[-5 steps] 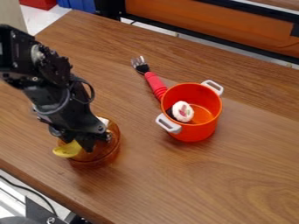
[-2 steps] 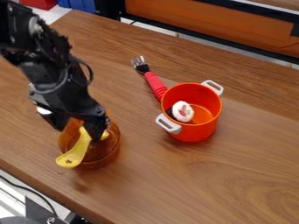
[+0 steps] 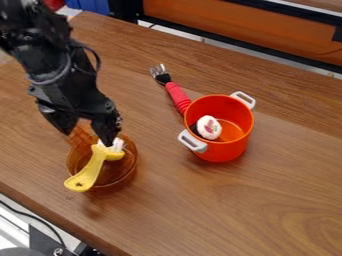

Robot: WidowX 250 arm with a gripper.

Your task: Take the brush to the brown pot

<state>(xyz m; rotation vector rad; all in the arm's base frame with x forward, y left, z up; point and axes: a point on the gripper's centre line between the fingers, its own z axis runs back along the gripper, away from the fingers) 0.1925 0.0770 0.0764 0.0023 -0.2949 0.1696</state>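
Observation:
The black gripper (image 3: pixel 88 138) hangs at the left, open, its two fingers spread apart just above the back rim of the brown pot (image 3: pixel 127 175). That pot is a see-through amber-brown bowl near the table's left front edge. In it lies the yellow brush (image 3: pixel 91 170), its white bristles toward the back right and its handle sticking out over the front left rim. Nothing is held between the fingers.
An orange-red pot (image 3: pixel 230 150) with light grey handles, holding a white round item (image 3: pixel 209 127), stands right of centre. Behind it lies a fork (image 3: pixel 175 94) with a red handle. The table's front edge runs below the brown pot.
The gripper has opened, let go of the yellow brush and risen up and back from the brown pot. The brush's handle has settled over the rim.

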